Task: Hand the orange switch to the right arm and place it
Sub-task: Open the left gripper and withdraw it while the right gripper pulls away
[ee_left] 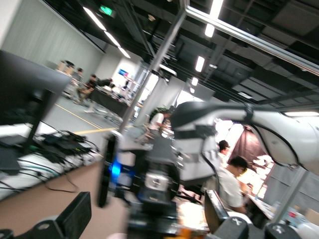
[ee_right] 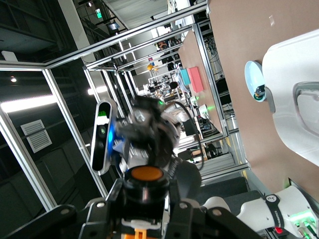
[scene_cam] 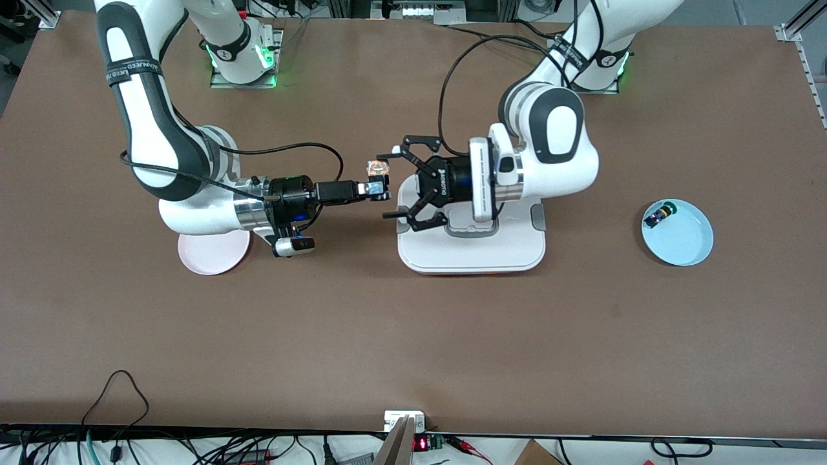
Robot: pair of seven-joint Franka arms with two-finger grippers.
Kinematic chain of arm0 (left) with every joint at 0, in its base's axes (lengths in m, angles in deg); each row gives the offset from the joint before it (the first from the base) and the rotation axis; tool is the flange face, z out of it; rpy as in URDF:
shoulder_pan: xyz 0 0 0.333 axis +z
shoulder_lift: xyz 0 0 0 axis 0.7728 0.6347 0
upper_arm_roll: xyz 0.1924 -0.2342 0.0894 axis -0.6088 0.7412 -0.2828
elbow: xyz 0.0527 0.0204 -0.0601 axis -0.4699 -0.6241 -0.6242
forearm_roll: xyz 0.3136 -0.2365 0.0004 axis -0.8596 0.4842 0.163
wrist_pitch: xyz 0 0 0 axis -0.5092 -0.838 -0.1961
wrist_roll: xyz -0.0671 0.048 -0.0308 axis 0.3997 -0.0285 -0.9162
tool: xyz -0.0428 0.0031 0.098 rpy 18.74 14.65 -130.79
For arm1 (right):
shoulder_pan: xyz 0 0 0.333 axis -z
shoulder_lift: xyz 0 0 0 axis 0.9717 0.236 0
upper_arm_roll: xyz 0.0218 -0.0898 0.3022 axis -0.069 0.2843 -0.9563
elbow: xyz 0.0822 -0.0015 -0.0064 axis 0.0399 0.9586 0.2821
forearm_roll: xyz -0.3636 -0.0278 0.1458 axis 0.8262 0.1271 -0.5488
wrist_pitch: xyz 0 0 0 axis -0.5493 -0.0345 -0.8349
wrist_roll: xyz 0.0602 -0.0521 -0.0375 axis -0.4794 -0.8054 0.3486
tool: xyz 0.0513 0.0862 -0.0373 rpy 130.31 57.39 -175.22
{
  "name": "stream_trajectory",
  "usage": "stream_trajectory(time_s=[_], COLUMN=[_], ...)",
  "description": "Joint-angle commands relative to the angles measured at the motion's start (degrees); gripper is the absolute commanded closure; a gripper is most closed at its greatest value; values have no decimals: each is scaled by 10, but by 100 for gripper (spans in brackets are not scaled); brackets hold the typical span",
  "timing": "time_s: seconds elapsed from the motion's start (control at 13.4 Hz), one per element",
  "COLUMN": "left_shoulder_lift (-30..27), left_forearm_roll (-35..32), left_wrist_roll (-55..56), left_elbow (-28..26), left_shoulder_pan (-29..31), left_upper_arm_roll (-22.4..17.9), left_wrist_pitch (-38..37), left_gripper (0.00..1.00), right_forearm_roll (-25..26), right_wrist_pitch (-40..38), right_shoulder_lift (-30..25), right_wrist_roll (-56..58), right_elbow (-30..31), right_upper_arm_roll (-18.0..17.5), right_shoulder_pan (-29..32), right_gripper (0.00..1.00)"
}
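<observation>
Orange switch [scene_cam: 378, 169] sits in right gripper [scene_cam: 381, 188], left gripper [scene_cam: 395, 184] spread alongside.

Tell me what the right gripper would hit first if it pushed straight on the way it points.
Probably the left gripper. The right gripper, shut on the orange switch, points straight at its open fingers above the white tray; depth between them is unclear.

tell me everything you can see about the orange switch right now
The orange switch is a tiny push-button with a round orange cap on a stubby black body. It is up in the air near the edge of the white tray, gripped by the right end effector, whose slim black fingers close on it. The left end effector faces it with jaws spread, not touching it.
</observation>
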Motion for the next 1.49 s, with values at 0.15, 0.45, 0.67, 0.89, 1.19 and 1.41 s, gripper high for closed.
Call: stream_trajectory(time_s=[0.15,0.45,0.67,0.89,1.19,1.41], left_shoulder_lift=[-47,-73,-109,-133,-150,-183], left_forearm_roll=[-100,-218,-382,-580,-761,-939], left_wrist_roll=[7,8,53,228,407,555], left_elbow=[-25,-45,-45,-38,-42,-34], left_shoulder_pan=[137,208,263,277,277,271], left_upper_arm_roll=[-14,-84,-101,-140,-170,-171], left_wrist_pitch=[-6,-5,-6,-47,-83,-123], left_gripper=[0,0,0,0,0,0], right_forearm_roll=[39,127,278,416,573,721], right_wrist_pitch=[-10,-9,-10,-28,-30,4], right_shoulder_lift=[-9,-13,-23,-29,-29,-27], right_wrist_roll=[16,48,90,134,224,311], right_elbow=[2,1,-3,-3,-3,-2], right_upper_arm_roll=[1,1,0,0,0,0], right_shoulder_pan=[17,43,72,93,117,124], right_gripper=[81,81,83,83,84,85])
